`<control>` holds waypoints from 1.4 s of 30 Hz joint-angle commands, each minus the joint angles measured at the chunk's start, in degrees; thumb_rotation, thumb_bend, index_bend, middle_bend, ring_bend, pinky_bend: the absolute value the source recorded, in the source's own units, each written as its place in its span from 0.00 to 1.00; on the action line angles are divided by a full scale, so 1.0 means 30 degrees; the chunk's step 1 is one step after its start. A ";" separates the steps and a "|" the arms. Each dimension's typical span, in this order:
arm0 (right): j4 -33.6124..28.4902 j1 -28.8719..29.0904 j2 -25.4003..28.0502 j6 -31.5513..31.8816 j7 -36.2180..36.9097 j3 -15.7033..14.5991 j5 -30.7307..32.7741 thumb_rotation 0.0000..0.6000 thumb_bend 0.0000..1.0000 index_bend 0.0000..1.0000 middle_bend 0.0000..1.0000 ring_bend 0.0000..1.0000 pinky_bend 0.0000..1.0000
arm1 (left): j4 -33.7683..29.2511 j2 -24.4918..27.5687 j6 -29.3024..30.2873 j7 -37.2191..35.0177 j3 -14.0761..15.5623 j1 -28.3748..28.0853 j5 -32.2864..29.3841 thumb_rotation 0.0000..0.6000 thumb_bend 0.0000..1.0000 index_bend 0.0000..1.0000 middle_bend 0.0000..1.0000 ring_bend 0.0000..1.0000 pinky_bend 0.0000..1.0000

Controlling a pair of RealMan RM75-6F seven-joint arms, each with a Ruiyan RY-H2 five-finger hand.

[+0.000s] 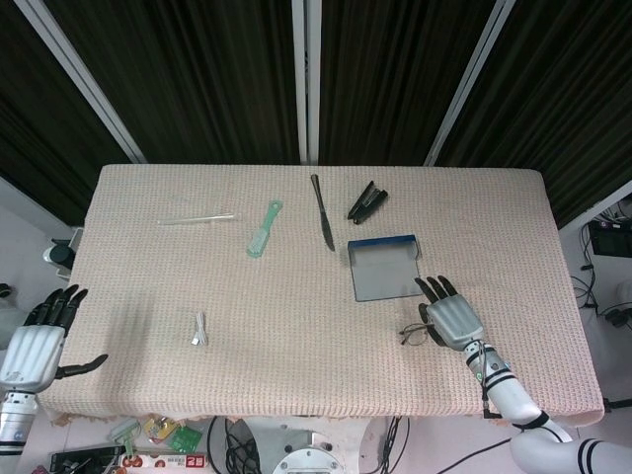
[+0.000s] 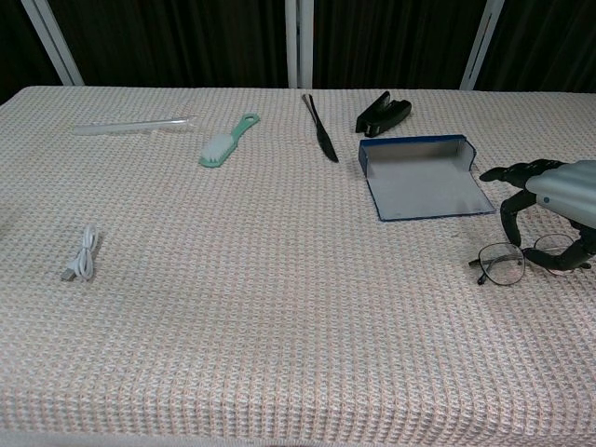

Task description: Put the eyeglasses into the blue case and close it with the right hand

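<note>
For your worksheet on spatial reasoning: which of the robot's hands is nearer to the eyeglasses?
Right. The right hand is directly over the eyeglasses near the table's right front; the left hand sits off the front-left corner, far across the table.

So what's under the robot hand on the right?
Under the right robot hand are the eyeglasses, lying on the table cloth. One lens sticks out beside the fingers; the other lens is partly covered. I can't tell whether the fingers are touching the frame yet.
</note>
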 commanded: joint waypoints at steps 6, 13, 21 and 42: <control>0.0250 0.0004 -0.0167 0.0159 0.0080 -0.0062 -0.0002 1.00 0.36 0.61 0.00 0.00 0.00 | 0.0100 -0.0049 -0.0225 0.0015 -0.0024 -0.0026 -0.0228 0.68 0.10 0.05 0.05 0.04 0.18; 0.0239 -0.0048 -0.0116 0.0607 0.0752 0.0049 -0.0327 1.00 0.41 0.64 0.00 0.00 0.00 | 0.0234 -0.0091 -0.0275 -0.0136 -0.0019 0.0002 -0.0309 0.68 0.09 0.05 0.05 0.04 0.18; 0.0037 0.0121 0.0019 0.0960 0.1551 0.0574 -0.0445 1.00 0.48 0.66 0.00 0.00 0.00 | 0.0402 -0.0109 -0.0189 -0.0377 -0.0034 0.0060 -0.0310 0.68 0.09 0.05 0.05 0.04 0.18; 0.0747 0.3094 -0.3217 -0.0130 -0.1081 0.4289 0.6266 1.00 0.49 0.70 0.00 0.00 0.00 | 0.1044 0.0089 0.0090 -0.1446 -0.0010 0.0467 -0.0524 0.68 0.09 0.05 0.05 0.04 0.18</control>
